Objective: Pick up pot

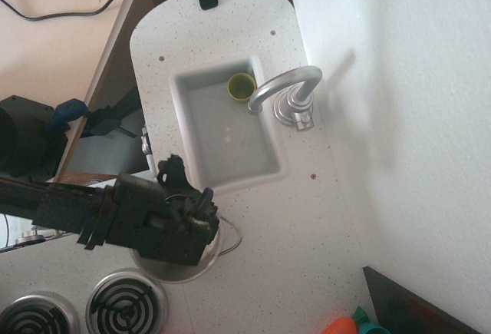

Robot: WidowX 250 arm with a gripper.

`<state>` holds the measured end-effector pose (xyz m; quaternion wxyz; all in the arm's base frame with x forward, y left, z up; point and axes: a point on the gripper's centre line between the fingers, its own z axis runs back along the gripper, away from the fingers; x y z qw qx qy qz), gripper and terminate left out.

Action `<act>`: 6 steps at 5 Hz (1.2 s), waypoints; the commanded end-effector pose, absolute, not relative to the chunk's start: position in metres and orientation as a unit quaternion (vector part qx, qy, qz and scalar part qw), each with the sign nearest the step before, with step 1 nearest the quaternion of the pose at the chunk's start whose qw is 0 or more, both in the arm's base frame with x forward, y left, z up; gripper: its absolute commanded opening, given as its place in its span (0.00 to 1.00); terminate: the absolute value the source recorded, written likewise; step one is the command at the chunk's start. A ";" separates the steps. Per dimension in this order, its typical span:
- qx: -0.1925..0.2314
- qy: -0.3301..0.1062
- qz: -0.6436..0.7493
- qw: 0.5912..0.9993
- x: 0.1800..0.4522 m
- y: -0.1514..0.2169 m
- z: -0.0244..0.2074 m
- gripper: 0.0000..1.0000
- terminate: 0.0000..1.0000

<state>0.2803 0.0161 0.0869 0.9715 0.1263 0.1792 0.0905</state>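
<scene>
The shiny steel pot [181,274] stands on the speckled counter just in front of the sink. Only its lower rim and its right wire handle [233,239] show, because my black arm covers the rest. My gripper [201,228] reaches in from the left and sits on the pot's right rim. Its jaws are hard to make out against the dark body, but the pot has moved along with it, so it appears shut on the rim.
The white sink [178,88] holds a small yellow-green cup [241,86] under the silver faucet [285,88]. Two coil burners [124,304] lie at the bottom left. An orange and teal object [347,324] and a dark panel [414,307] are at the bottom right. The white wall runs along the right.
</scene>
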 end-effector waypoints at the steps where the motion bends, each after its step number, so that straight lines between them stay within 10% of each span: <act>1: 0.159 0.198 0.124 0.959 0.298 0.011 0.079 1.00 0.00; 6: 0.116 0.110 0.076 0.984 0.309 0.002 0.096 1.00 0.00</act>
